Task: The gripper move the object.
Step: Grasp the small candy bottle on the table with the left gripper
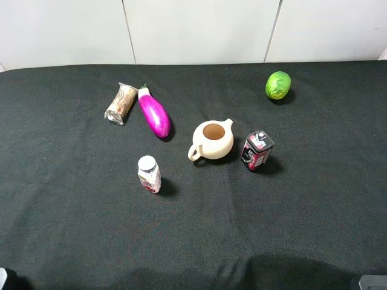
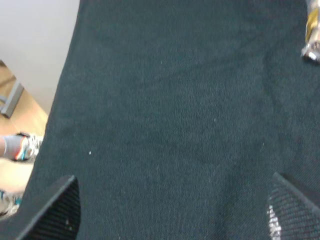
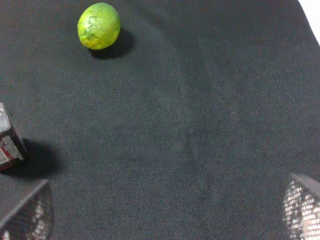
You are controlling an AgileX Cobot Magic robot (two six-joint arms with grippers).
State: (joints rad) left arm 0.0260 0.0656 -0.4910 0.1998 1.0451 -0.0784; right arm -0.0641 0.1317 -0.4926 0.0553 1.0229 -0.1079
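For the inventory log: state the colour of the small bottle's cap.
The cap is white, seen best in the exterior high view.

between the ribbed black fingers (image 2: pixel 55 212) lies matt, woven dark cloth (image 2: pixel 170 125). the eggplant (image 1: pixel 154 113) looks glossy and smooth, the teapot (image 1: pixel 213 141) matt, the bottle (image 1: pixel 149 174) clear plastic.

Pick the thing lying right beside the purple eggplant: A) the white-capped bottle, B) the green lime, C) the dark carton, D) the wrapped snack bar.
D: in the high view the wrapped snack bar lies close alongside the eggplant, at its stem end.
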